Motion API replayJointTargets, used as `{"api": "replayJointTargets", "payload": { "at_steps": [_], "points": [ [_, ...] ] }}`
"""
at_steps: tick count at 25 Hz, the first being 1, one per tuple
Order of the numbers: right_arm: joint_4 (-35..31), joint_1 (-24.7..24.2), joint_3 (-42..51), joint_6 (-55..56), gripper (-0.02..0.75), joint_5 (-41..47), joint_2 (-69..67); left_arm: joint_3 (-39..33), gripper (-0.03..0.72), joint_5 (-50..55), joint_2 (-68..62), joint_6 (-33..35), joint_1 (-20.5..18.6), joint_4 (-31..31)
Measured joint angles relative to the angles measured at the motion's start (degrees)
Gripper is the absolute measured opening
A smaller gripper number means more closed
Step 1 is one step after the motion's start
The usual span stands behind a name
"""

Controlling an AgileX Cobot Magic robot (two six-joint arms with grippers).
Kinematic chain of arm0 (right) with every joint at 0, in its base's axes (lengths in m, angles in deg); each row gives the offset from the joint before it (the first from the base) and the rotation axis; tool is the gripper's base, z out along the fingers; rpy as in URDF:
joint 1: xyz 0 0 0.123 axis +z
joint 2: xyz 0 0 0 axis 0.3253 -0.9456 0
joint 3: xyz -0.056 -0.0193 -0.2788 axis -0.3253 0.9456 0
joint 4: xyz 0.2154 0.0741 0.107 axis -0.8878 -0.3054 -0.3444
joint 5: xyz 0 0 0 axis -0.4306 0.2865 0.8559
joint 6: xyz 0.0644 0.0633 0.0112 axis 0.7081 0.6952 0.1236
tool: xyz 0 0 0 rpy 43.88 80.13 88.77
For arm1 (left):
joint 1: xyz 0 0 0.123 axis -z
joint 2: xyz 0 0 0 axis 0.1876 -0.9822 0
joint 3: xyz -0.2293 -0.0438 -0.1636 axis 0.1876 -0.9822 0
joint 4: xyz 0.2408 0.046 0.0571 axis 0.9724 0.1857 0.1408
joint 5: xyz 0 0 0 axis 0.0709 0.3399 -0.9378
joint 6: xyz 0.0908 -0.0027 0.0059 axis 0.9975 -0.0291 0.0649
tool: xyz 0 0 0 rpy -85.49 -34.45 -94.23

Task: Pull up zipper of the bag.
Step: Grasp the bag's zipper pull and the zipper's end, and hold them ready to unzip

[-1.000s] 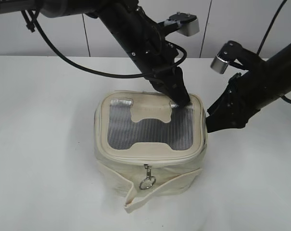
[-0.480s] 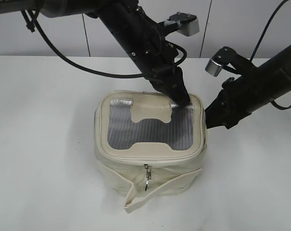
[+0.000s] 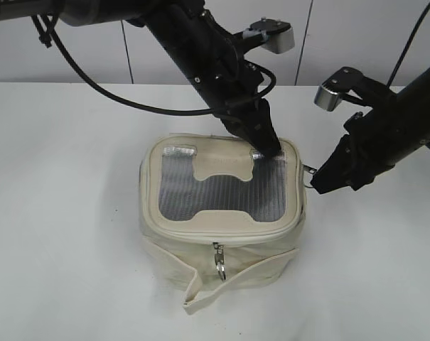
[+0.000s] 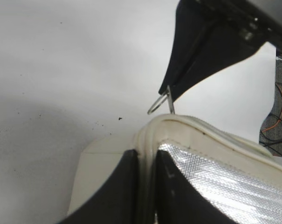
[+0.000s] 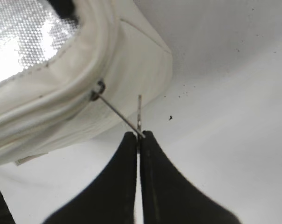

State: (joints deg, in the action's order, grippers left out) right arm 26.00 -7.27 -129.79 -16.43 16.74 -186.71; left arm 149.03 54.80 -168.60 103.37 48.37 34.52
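A small boxy cream-white bag (image 3: 222, 213) is sitting near the middle of a white table (image 3: 58, 213), its lid facing up and showing a silver-grey ribbed panel (image 3: 222, 195) with a cream H-shaped patch (image 3: 218, 165). A loose cream strap (image 3: 236, 280) is hanging around the near face of the body. The zipper (image 3: 222, 236) is running around the lid rim; one silver slider with its ring pull (image 3: 220, 261) is dangling at the middle of the near side, and a second ring pull (image 5: 127, 119) is standing out from the right side of the rim.

The left gripper (image 3: 268, 145) is reaching down from the far left and pressing on the far right corner of the lid; in the left wrist view its two dark fingers (image 4: 117, 191) are standing narrowly apart with the raised cream lid edge pinched between them. The right gripper (image 5: 139, 137) is sitting just beside the bag's right side, and its fingertips are pressed together on the thin wire of the second ring pull, which is stretching taut from the slider on the rim to the tips. The same grip is appearing in the left wrist view, where the ring (image 4: 160, 101) is protruding from the dark tip of the right gripper (image 4: 171, 95) just beyond the bag's corner.
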Motion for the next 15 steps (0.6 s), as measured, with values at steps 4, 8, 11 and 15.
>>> {"api": "replayJointTargets", "payload": {
  "at_steps": [4, 8, 11, 15],
  "points": [
    [0.71, 0.00, 0.00, 1.41, 0.008, 1.77, 0.75, 0.00, 0.081, 0.00, 0.00, 0.00, 0.00, 0.00],
    [0.73, 0.00, 0.00, 2.49, 0.008, 5.27, 0.75, 0.00, 0.081, 0.00, 0.00, 0.00, 0.00, 0.00],
    [0.57, 0.00, 0.00, 3.70, 0.008, 7.39, 0.75, 0.00, 0.080, 0.06, 0.00, 0.00, 0.11, 0.00],
    [0.74, 0.00, 0.00, 6.08, 0.008, 9.02, 0.88, 0.00, 0.079, 0.24, 0.00, -0.06, 0.17, -0.12]
  ]
}}
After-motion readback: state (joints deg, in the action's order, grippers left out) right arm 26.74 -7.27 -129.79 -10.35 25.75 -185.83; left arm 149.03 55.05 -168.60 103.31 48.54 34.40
